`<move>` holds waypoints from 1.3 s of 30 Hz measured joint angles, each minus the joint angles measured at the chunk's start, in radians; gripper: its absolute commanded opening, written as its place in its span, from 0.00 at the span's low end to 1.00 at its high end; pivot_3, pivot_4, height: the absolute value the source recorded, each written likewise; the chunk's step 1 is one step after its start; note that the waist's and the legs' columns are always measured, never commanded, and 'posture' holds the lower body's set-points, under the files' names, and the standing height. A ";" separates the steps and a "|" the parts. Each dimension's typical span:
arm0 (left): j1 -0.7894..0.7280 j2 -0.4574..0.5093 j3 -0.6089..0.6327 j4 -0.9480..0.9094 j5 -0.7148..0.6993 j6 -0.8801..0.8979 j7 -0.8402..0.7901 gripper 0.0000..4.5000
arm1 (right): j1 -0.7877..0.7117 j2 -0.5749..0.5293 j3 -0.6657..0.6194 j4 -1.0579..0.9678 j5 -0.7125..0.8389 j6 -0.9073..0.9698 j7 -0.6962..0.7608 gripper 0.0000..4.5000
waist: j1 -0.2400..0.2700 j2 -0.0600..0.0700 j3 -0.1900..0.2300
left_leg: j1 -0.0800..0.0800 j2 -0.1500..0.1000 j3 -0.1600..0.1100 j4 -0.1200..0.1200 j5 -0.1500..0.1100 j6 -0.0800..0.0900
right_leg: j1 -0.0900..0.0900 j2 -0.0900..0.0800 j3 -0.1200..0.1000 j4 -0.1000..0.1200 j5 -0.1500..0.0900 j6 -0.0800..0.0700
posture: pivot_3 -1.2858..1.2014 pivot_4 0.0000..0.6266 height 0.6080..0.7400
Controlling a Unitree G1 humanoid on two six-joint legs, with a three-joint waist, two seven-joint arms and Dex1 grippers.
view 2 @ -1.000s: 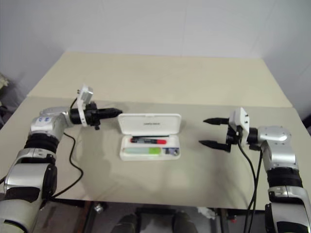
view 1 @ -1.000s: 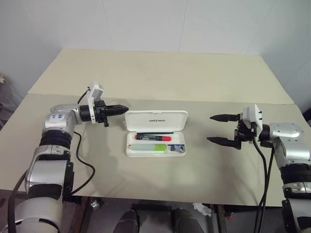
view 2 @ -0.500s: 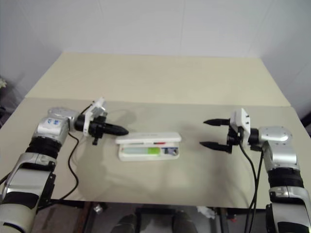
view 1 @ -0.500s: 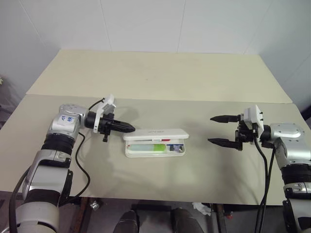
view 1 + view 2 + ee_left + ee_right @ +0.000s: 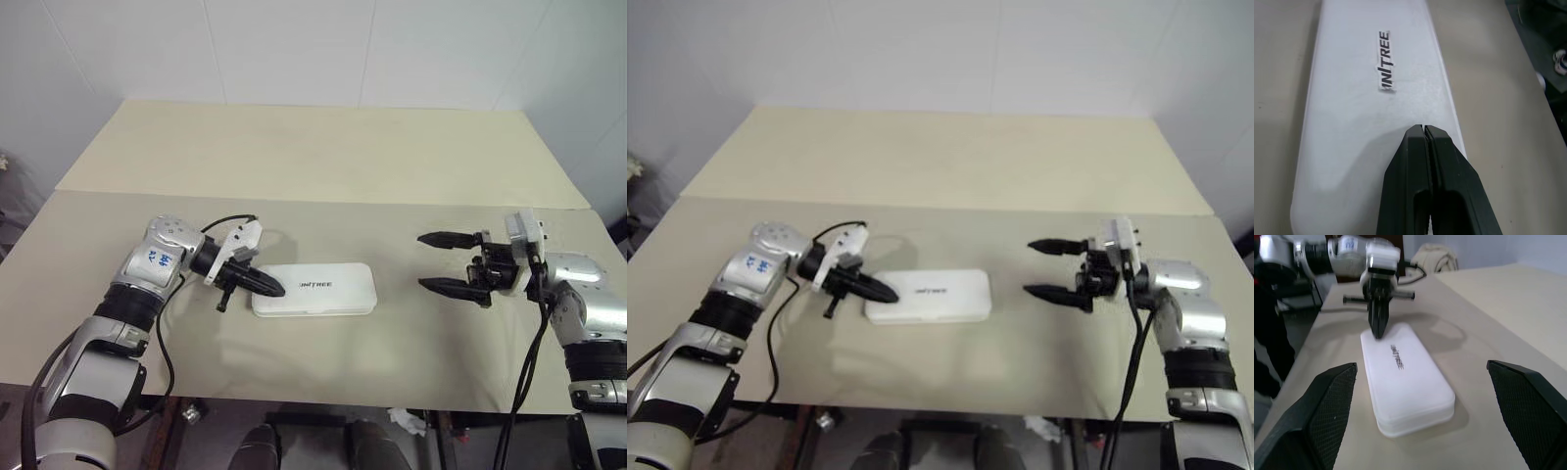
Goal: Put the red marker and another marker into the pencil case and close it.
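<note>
Beige tabletop (image 5: 323, 157); pencil case (image 5: 313, 289) lay mid-front, lid down. Left hand (image 5: 272, 288), fingers pressed together, tip on lid's left end, likely pressing it closed. Right hand (image 5: 441, 262) spread, well apart, idle.

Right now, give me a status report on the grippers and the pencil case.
Left gripper shut, tips on the lid's left end. Right gripper open, off to the right. Pencil case lid down, flat on table. Nothing in the way.

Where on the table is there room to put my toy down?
Bare tan tabletop lies behind the flat white plastic pencil case, and between it and the open right gripper. It's crowded at the case's left end, where the shut left gripper is.
</note>
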 measured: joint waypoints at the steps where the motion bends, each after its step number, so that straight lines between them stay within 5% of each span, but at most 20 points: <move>1: 0.000 0.001 -0.003 0.000 0.002 -0.010 0.000 0.01 | -0.005 0.002 0.000 -0.002 0.004 0.007 -0.002 1.00 | 0.000 0.000 0.000 | 0.000 0.000 0.000 0.000 0.000 0.000 | 0.000 0.000 0.000 0.000 0.000 0.000 | 0.52 0.24 1.00; 17: 0.003 0.009 0.010 0.002 0.023 -0.111 0.017 0.01 | -0.062 0.030 0.004 0.037 -0.036 -0.035 0.004 1.00 | -0.003 0.001 -0.001 | 0.001 0.000 0.000 0.000 0.000 0.000 | 0.001 0.000 0.000 0.000 0.000 0.000 | 0.52 0.24 1.00; 26: 0.143 0.007 0.285 -0.175 0.012 -0.205 0.381 0.01 | -0.133 0.050 0.016 0.135 -0.090 -0.086 0.015 1.00 | -0.008 0.001 0.000 | 0.000 0.000 -0.001 -0.001 0.000 0.001 | -0.001 -0.002 0.000 -0.001 0.000 0.000 | 0.52 0.24 1.00; 30: 0.245 0.006 0.403 -0.295 -0.032 -0.149 0.510 0.20 | -0.168 0.063 0.025 0.192 -0.115 -0.105 0.019 1.00 | -0.011 0.001 0.000 | 0.000 0.000 -0.001 -0.001 0.000 0.001 | -0.001 -0.002 0.000 0.000 0.000 0.000 | 0.52 0.24 1.00; 39: 0.442 0.018 0.505 -0.540 -0.134 -0.028 0.584 0.87 | -0.263 0.062 0.045 0.324 -0.163 -0.142 0.030 1.00 | -0.011 0.001 0.000 | 0.000 -0.001 0.000 -0.001 0.000 0.001 | 0.000 -0.002 -0.001 0.000 0.000 0.000 | 0.52 0.24 1.00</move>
